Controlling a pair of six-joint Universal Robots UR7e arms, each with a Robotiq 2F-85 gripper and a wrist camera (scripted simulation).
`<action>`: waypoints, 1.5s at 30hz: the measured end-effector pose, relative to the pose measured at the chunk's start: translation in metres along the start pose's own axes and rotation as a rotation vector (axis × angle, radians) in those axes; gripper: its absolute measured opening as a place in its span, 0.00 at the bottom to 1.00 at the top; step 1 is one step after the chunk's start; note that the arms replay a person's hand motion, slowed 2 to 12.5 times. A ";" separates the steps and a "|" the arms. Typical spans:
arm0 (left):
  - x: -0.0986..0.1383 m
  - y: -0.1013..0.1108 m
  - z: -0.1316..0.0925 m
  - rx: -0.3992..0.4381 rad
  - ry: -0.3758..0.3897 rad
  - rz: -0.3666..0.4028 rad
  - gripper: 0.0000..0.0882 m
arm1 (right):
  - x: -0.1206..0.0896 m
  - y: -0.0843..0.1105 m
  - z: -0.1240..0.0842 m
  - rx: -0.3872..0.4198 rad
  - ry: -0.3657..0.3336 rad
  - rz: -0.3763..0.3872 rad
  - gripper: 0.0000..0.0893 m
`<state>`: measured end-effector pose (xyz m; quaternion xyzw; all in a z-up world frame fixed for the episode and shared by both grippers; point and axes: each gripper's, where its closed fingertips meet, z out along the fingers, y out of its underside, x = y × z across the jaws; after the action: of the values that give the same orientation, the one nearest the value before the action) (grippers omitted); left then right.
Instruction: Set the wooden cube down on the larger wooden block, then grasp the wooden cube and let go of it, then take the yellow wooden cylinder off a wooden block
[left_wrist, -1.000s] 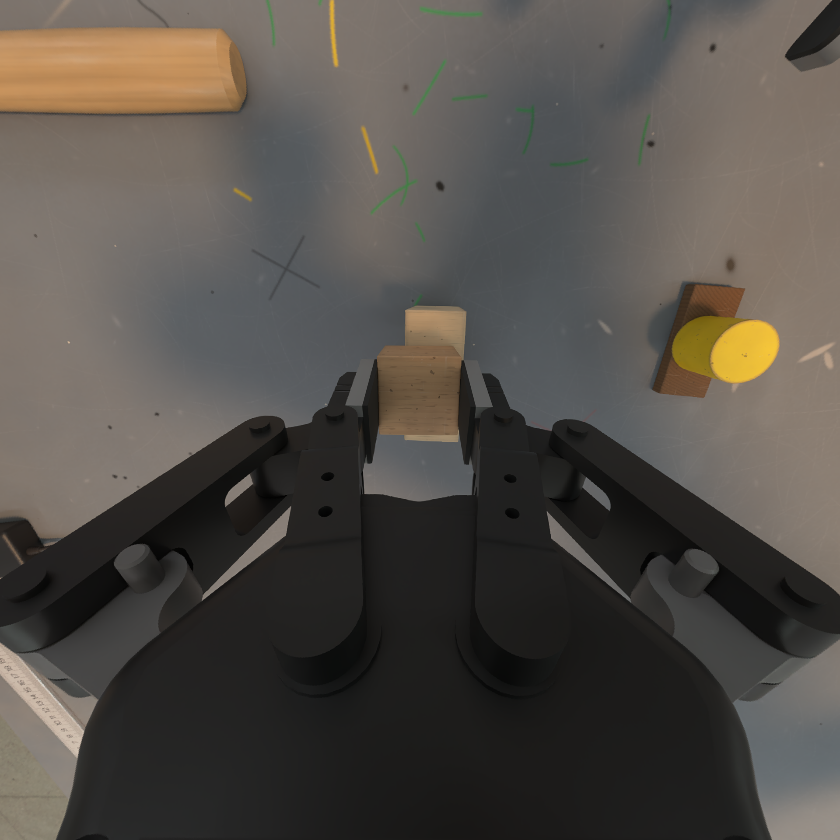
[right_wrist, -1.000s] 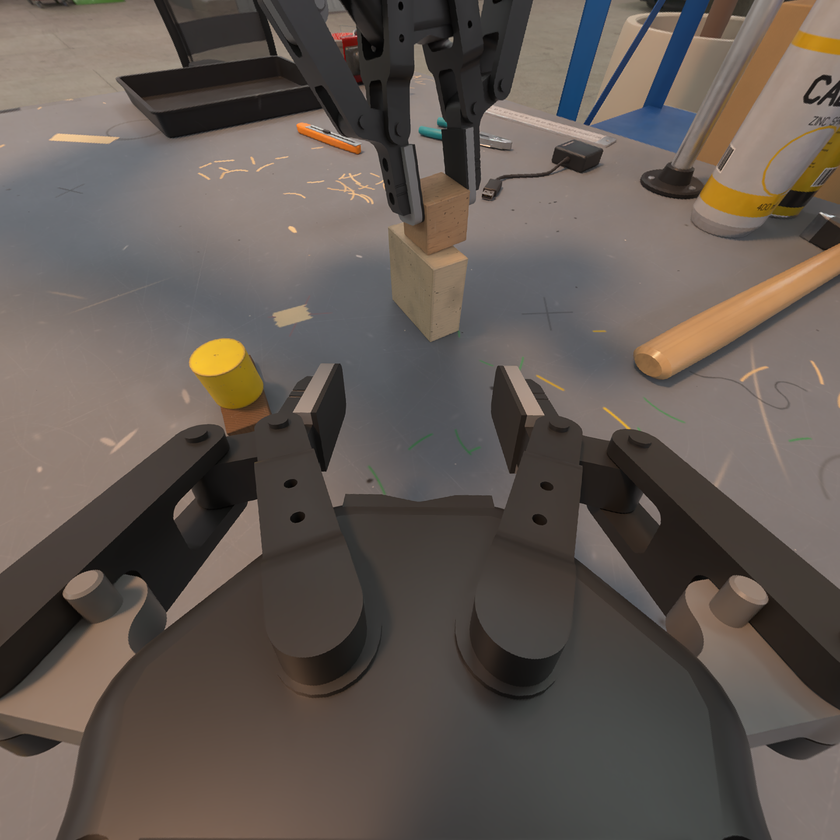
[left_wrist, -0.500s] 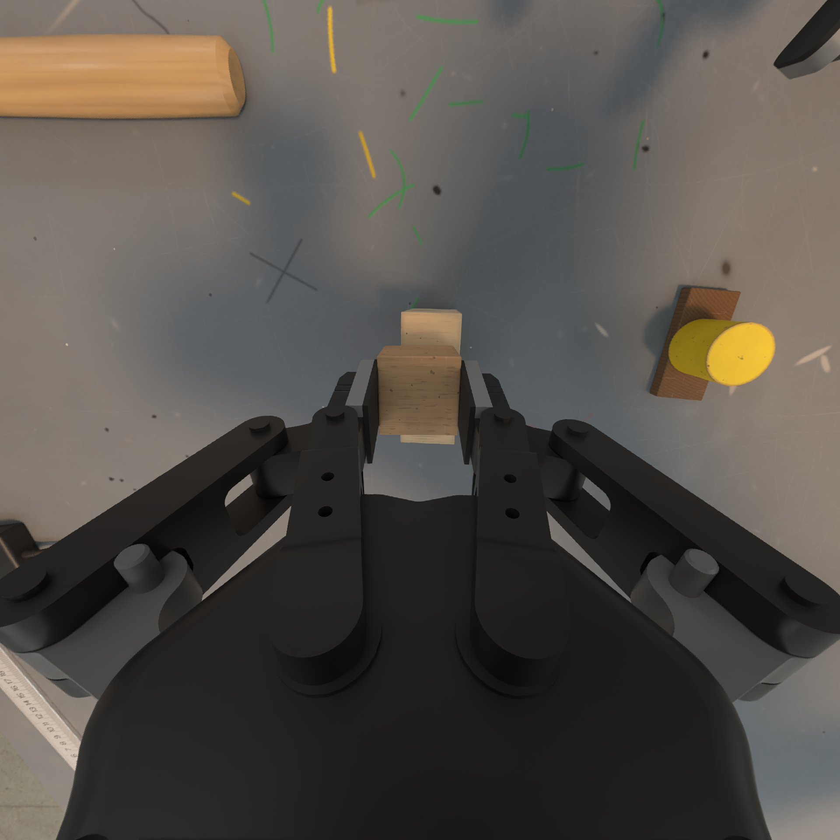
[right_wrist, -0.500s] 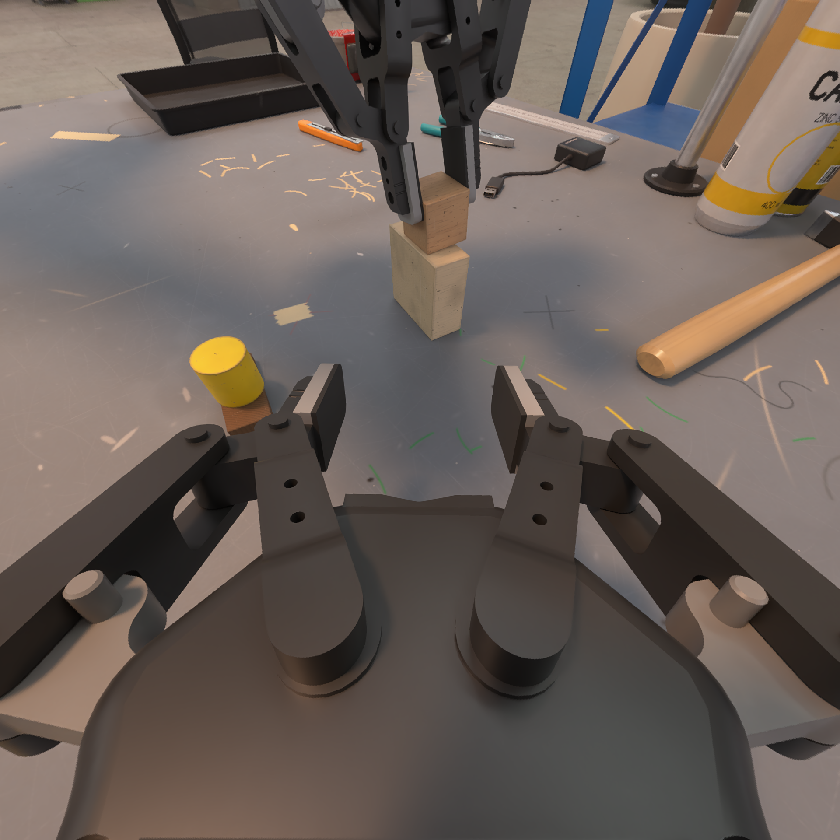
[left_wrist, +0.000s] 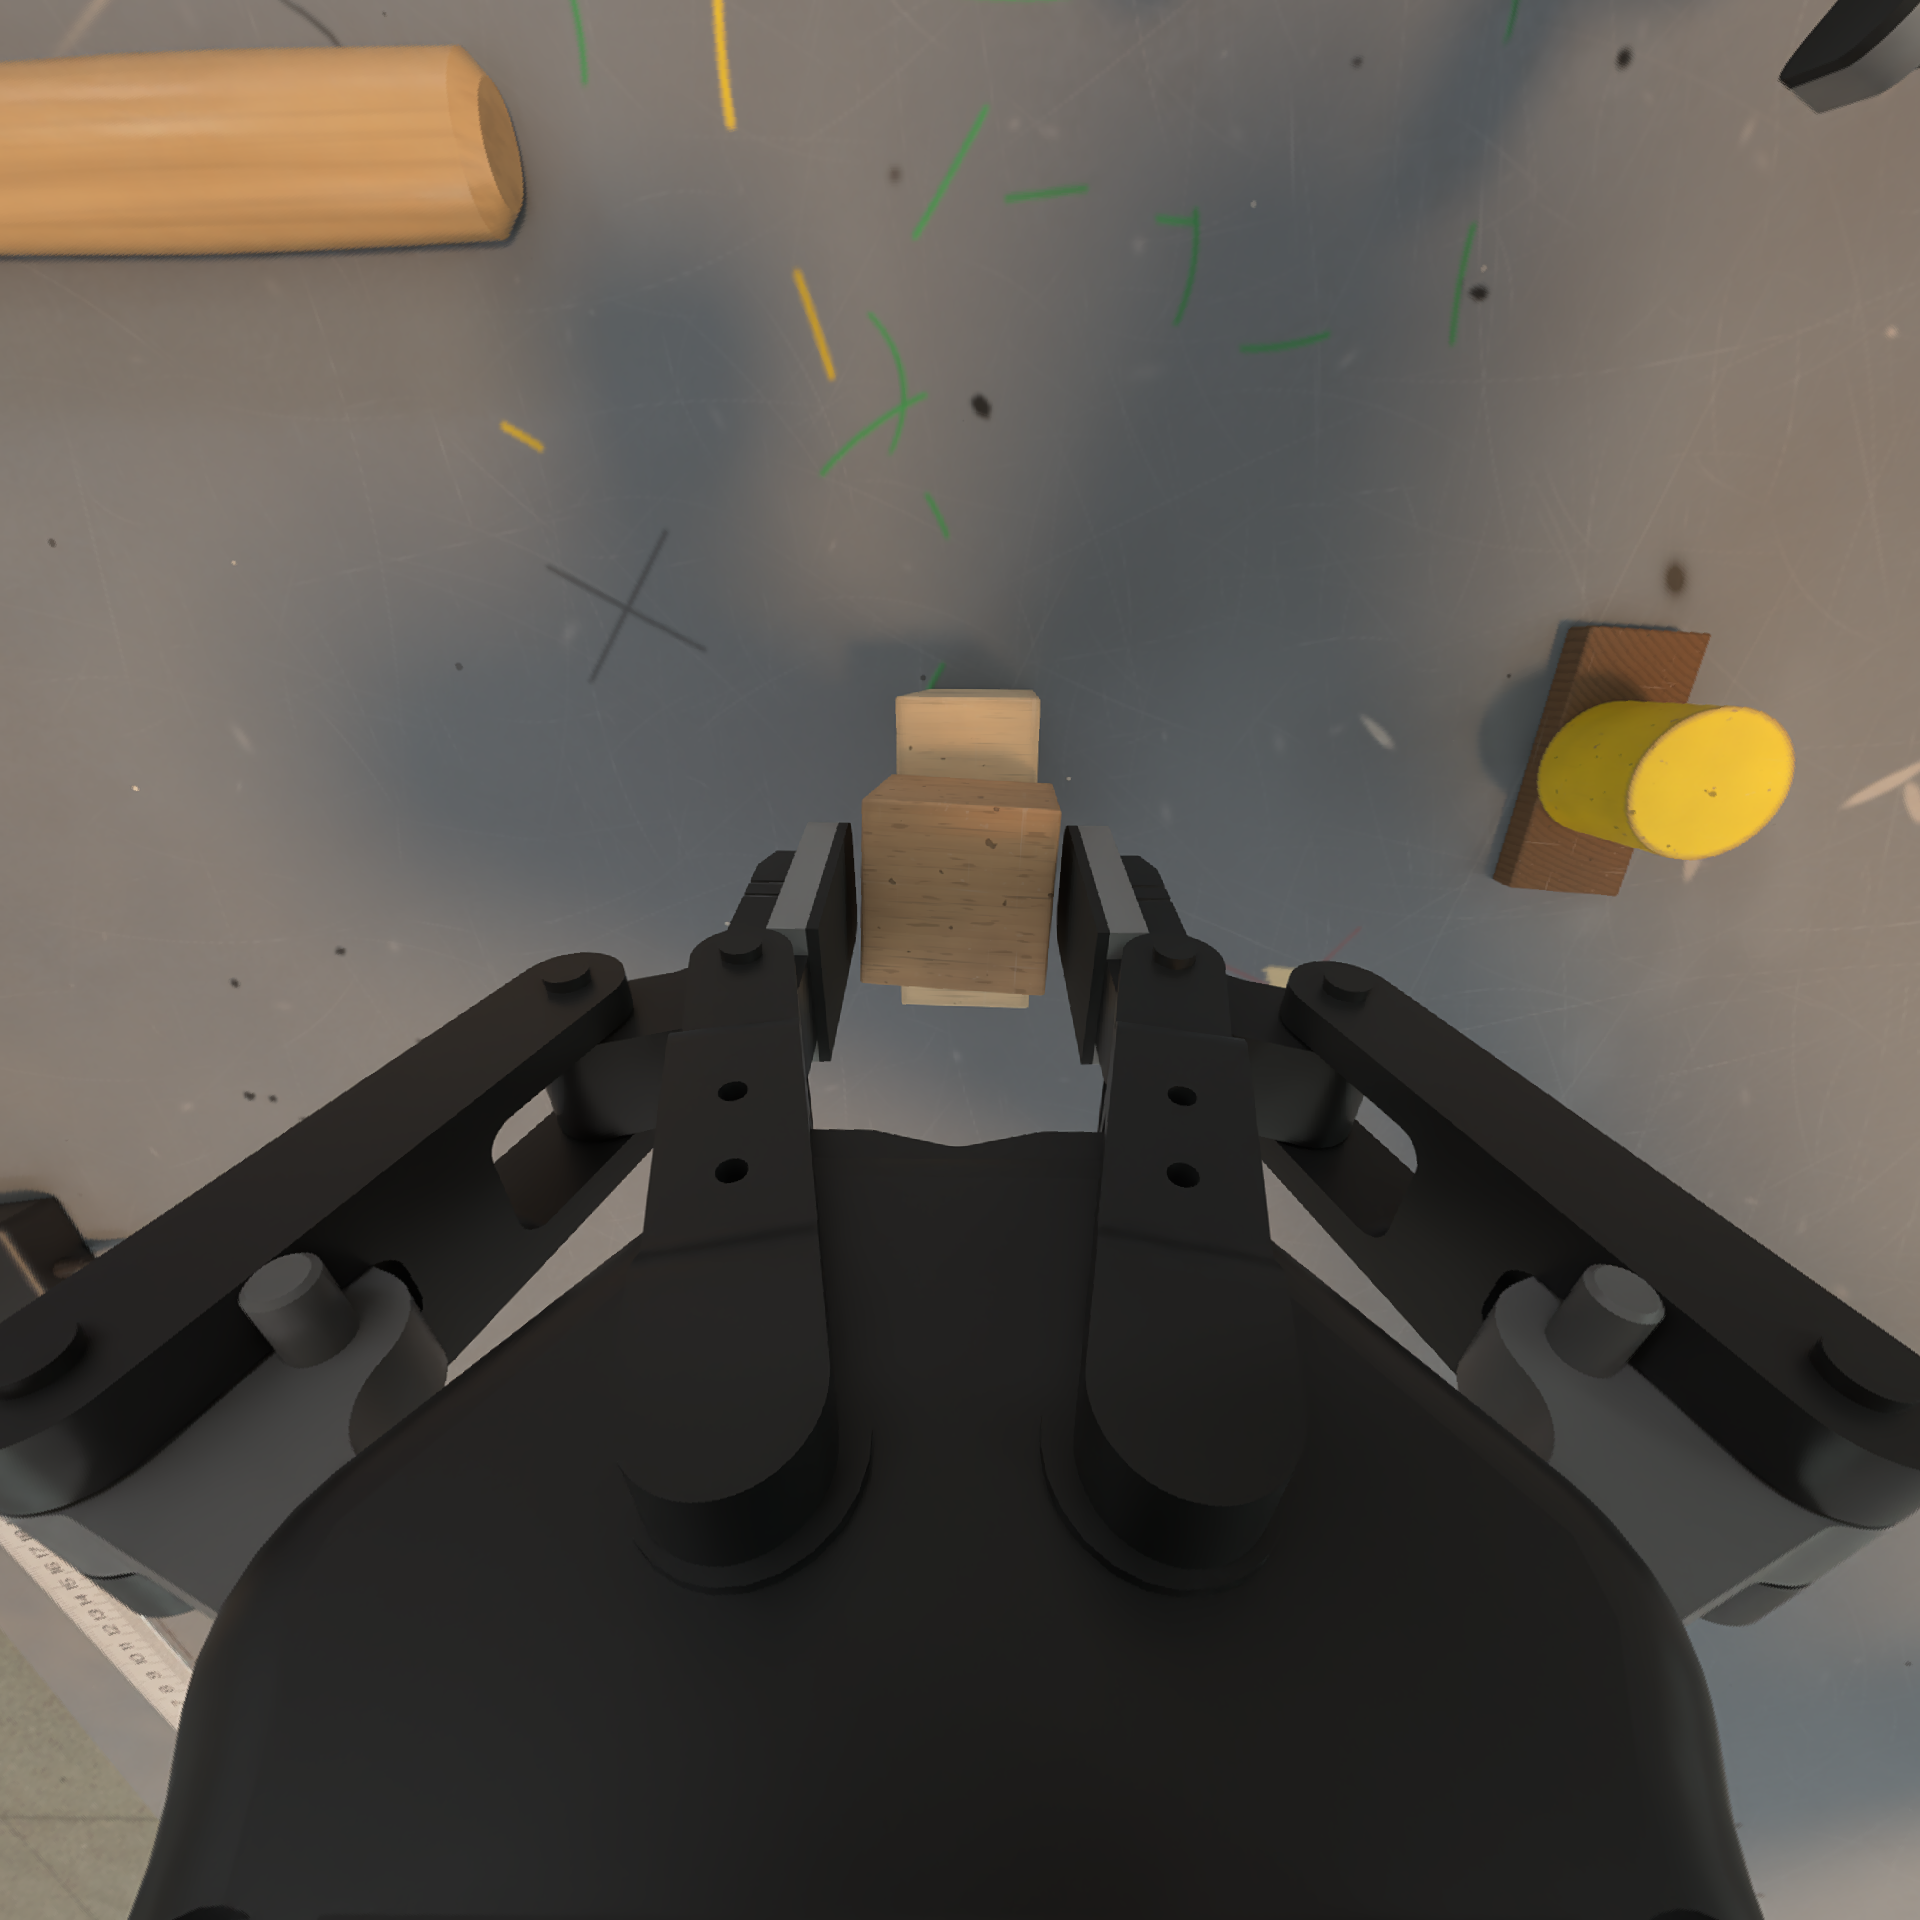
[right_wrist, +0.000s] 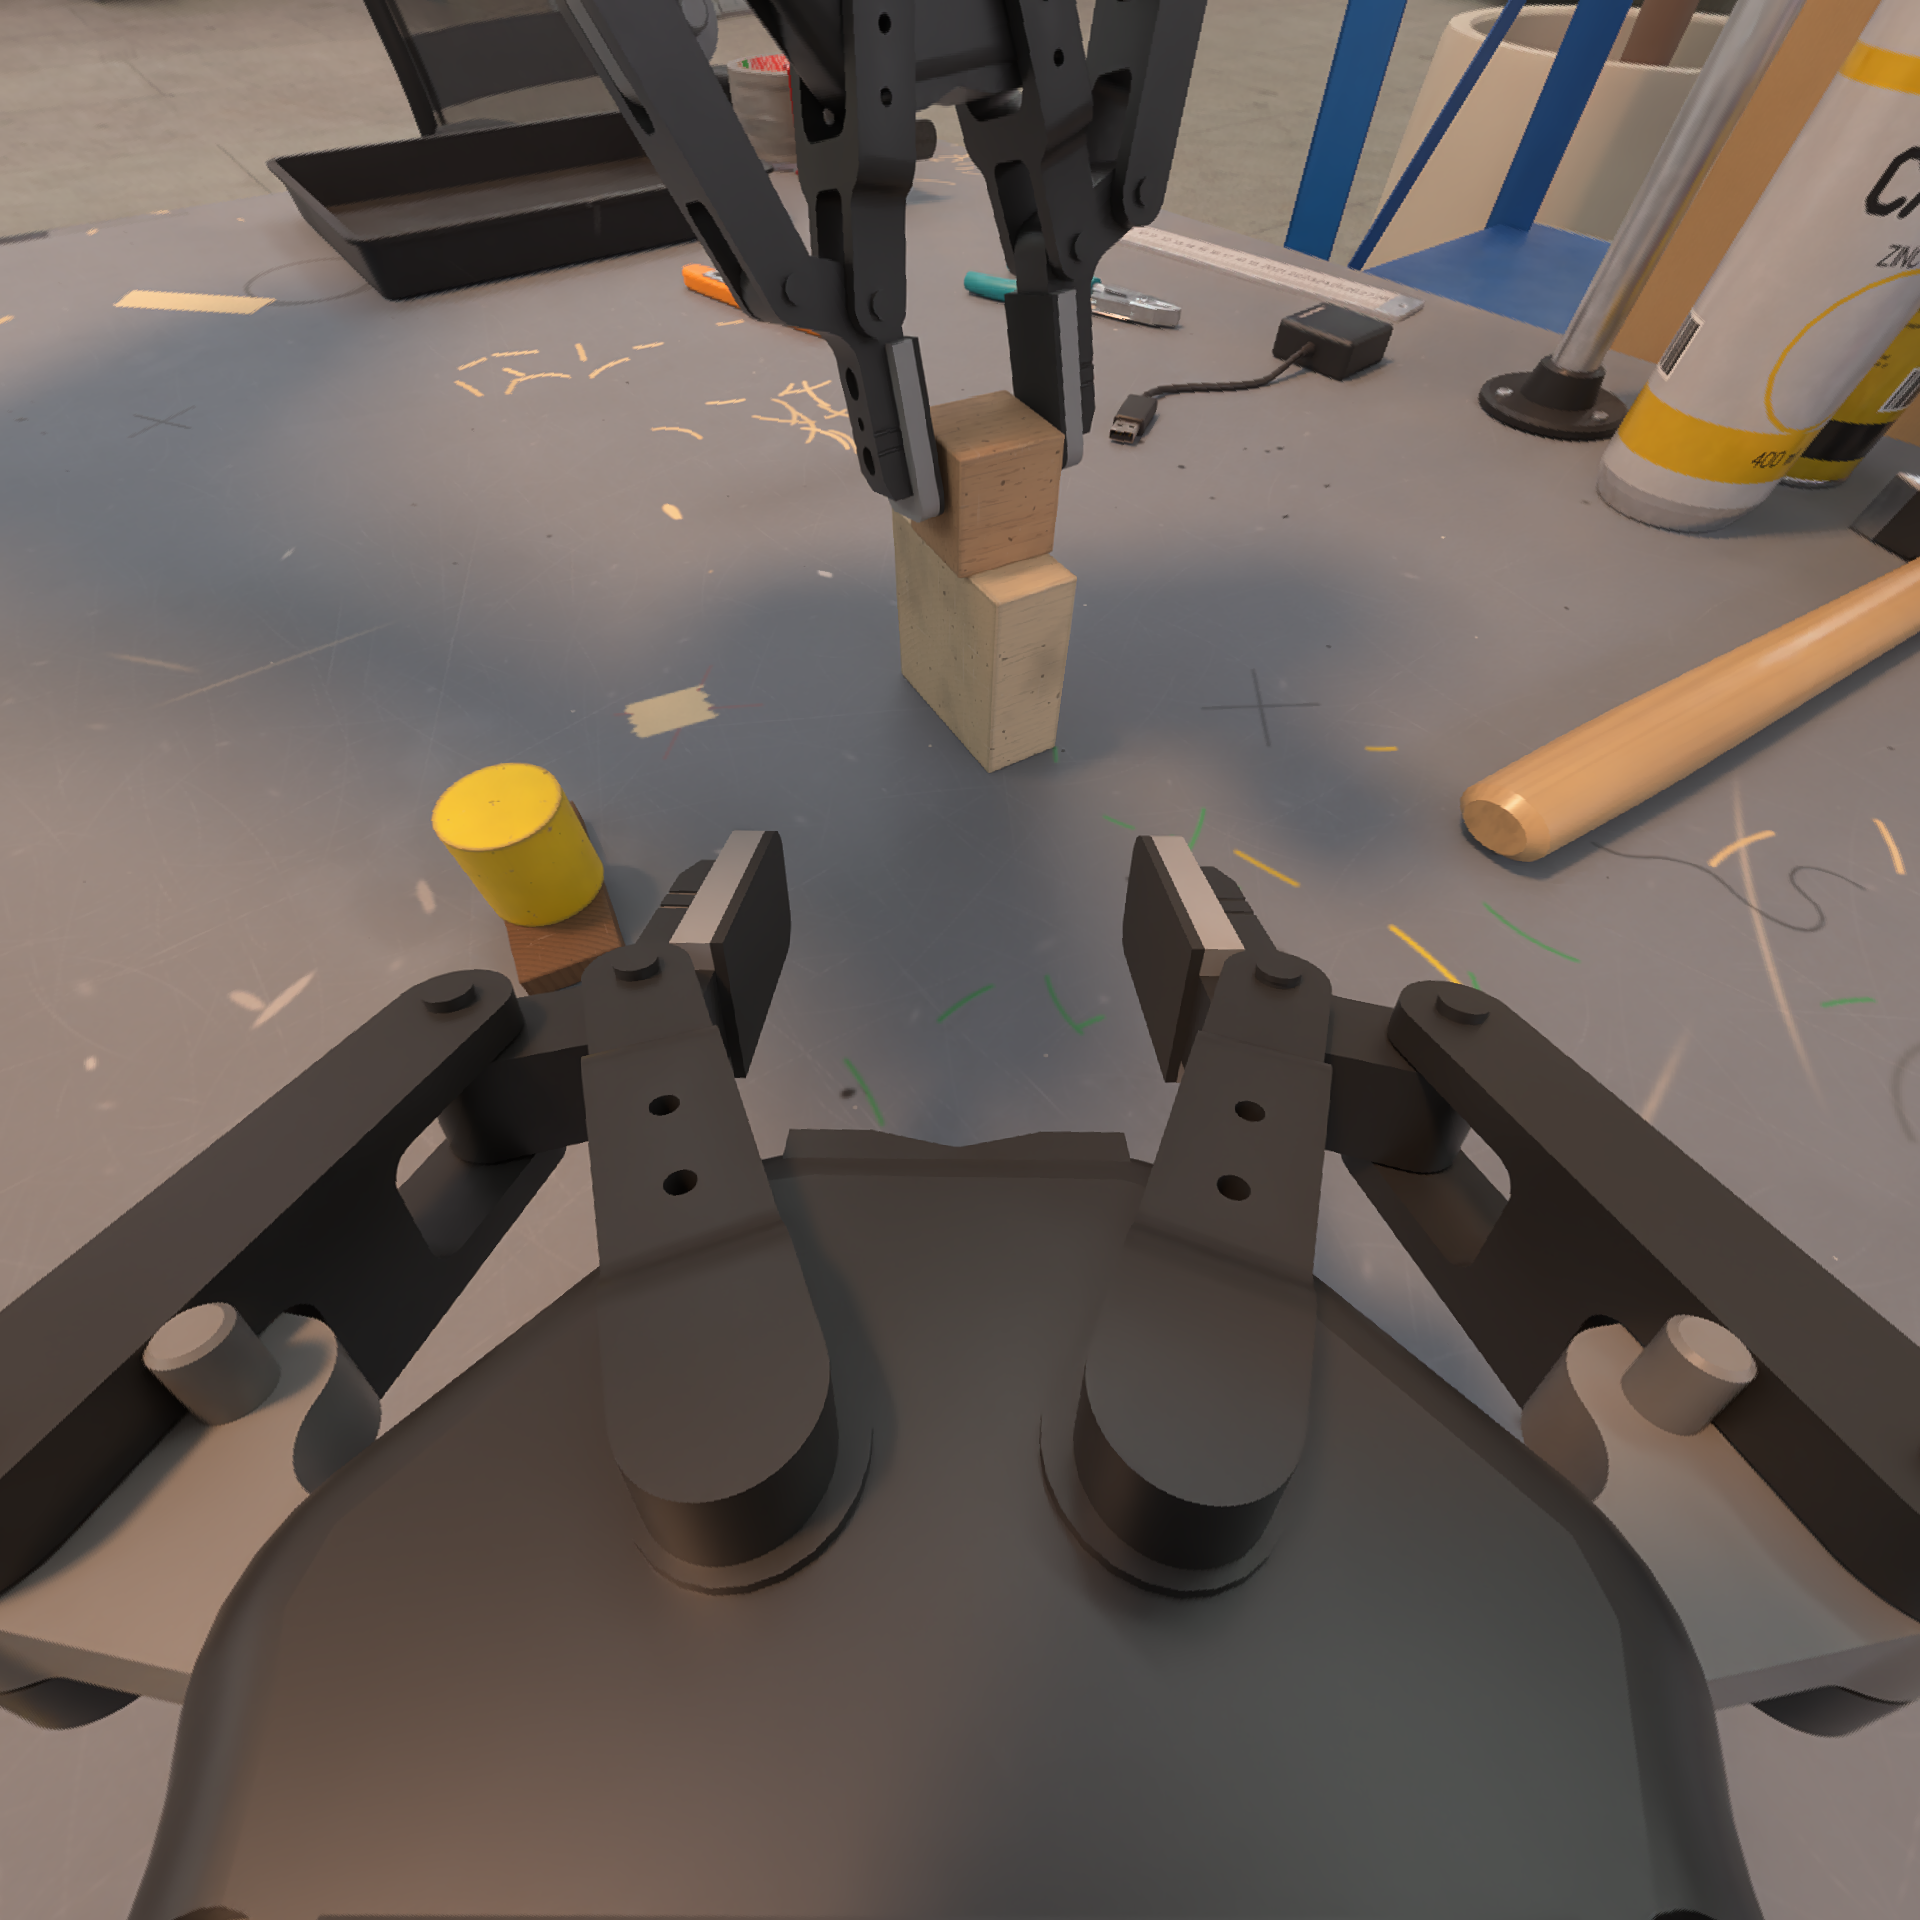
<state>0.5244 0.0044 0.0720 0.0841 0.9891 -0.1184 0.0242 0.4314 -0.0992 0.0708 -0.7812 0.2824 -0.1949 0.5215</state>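
The wooden cube (left_wrist: 958, 894) rests on the taller pale wooden block (left_wrist: 966, 732), a little off centre. My left gripper (left_wrist: 956, 831) straddles the cube from above with its pads (left_wrist: 836, 925) barely off the cube's sides. The right wrist view shows the same cube (right_wrist: 1003, 483), pale block (right_wrist: 987, 655) and left gripper (right_wrist: 992, 478). The yellow wooden cylinder (right_wrist: 520, 842) stands on a small brown block (right_wrist: 561, 940), also in the left wrist view (left_wrist: 1662, 790). My right gripper (right_wrist: 956, 914) is open and empty, low over the table just right of the cylinder.
A wooden bat (right_wrist: 1683, 707) lies to the right, also in the left wrist view (left_wrist: 249, 145). A black tray (right_wrist: 468, 208), hand tools, a USB adapter (right_wrist: 1330, 338), a pole base (right_wrist: 1548, 400) and spray cans (right_wrist: 1787, 343) stand at the back.
My left gripper's fingers have spread slightly off the cube, which stays on the pale block. The right gripper has hardly moved.
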 end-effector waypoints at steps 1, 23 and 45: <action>0.000 0.000 0.001 0.000 0.000 0.000 0.41 | 0.000 0.000 0.000 0.000 0.000 0.000 0.65; 0.001 -0.001 0.000 0.009 0.000 0.004 0.42 | 0.000 0.001 0.001 -0.005 -0.003 0.003 0.65; -0.001 -0.004 0.000 0.030 -0.024 0.041 0.36 | 0.000 0.003 0.001 -0.011 -0.005 0.005 0.65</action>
<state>0.5242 0.0003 0.0730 0.1033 0.9849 -0.1340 0.0371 0.4316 -0.0994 0.0678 -0.7839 0.2841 -0.1903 0.5182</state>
